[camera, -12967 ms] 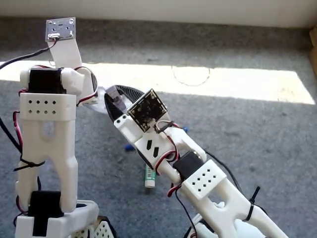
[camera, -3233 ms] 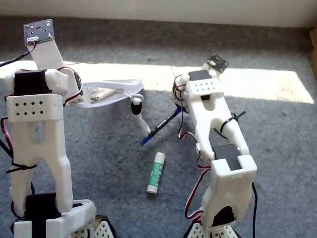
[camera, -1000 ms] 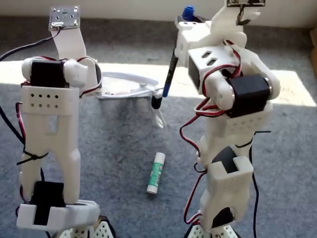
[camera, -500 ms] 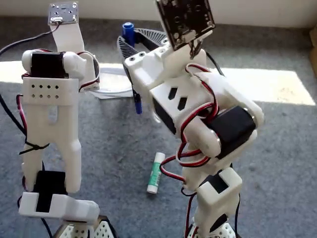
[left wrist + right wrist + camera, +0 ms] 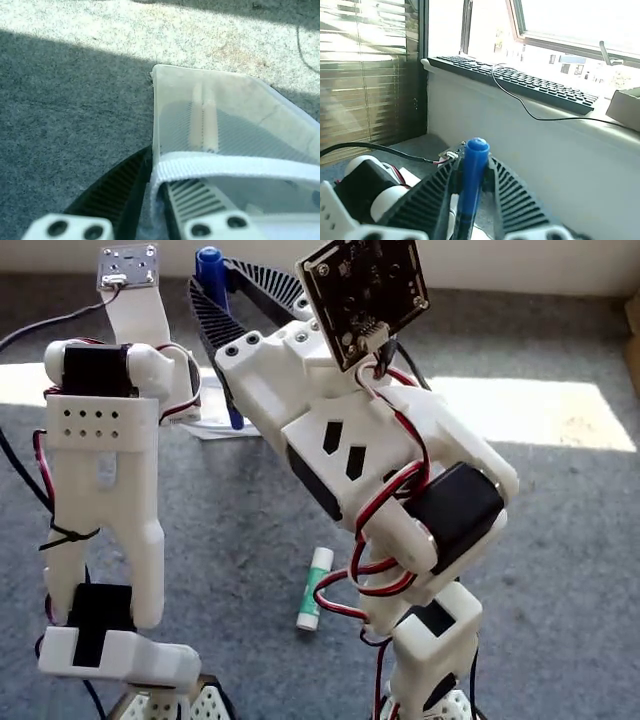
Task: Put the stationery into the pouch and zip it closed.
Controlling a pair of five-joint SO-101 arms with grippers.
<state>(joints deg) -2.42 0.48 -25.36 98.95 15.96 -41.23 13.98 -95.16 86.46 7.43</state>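
— What could go wrong?
— My right gripper (image 5: 471, 162) clamps the pen (image 5: 469, 195), tip down. Below it my left gripper (image 5: 162, 172) pinches the pouch (image 5: 225, 120) edge. If the tip misses the mouth, it could shove the pouch loose.

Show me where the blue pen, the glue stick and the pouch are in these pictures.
blue pen (image 5: 471, 175): right wrist view, on its barrel.
glue stick (image 5: 314, 588): high view, on the middle of its body.
pouch (image 5: 235, 125): left wrist view, on its clear wall.

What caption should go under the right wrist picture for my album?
The right pincer grips a blue pen, with a keyboard on the windowsill behind.
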